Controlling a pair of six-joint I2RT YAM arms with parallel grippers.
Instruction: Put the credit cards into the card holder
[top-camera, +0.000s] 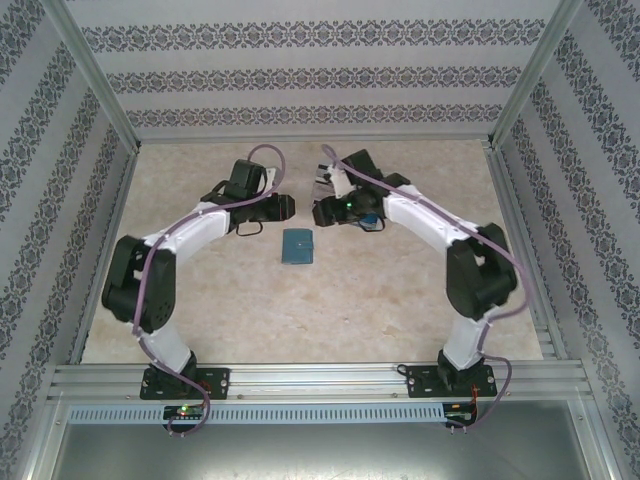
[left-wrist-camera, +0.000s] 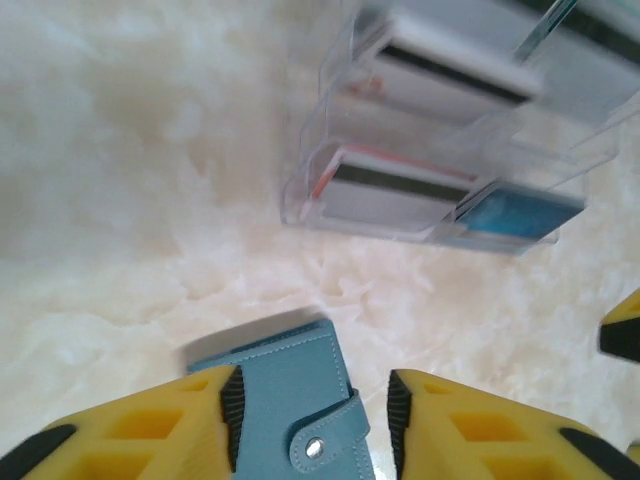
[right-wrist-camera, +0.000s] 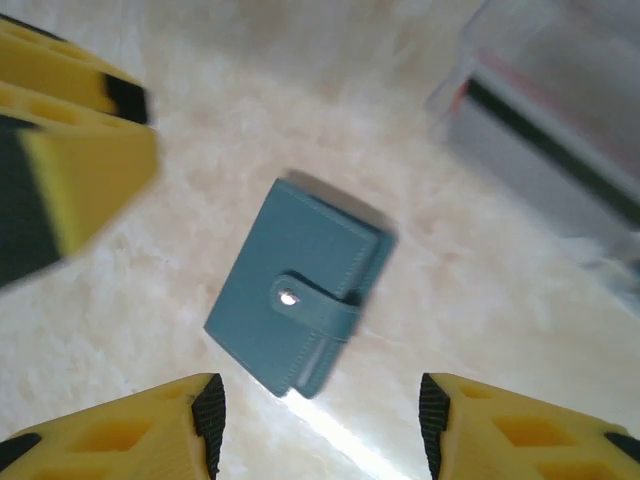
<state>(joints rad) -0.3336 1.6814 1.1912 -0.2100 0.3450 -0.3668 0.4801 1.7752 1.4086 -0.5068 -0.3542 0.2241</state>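
Slate-blue soft folding card holder (top-camera: 297, 246): snapped shut, flat on cream marbled desk (top-camera: 250, 310). Thin striped and teal credit cards (left-wrist-camera: 395, 190): in clear plastic tray (left-wrist-camera: 300, 200). The left claw (left-wrist-camera: 310, 410) and right claw (right-wrist-camera: 320, 415): spread wide, empty.

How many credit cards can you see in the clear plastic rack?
4 in the clear rack: a striped white card on top, a second striped card lower left, a third upper right, a blue card lower right. More may hide behind.
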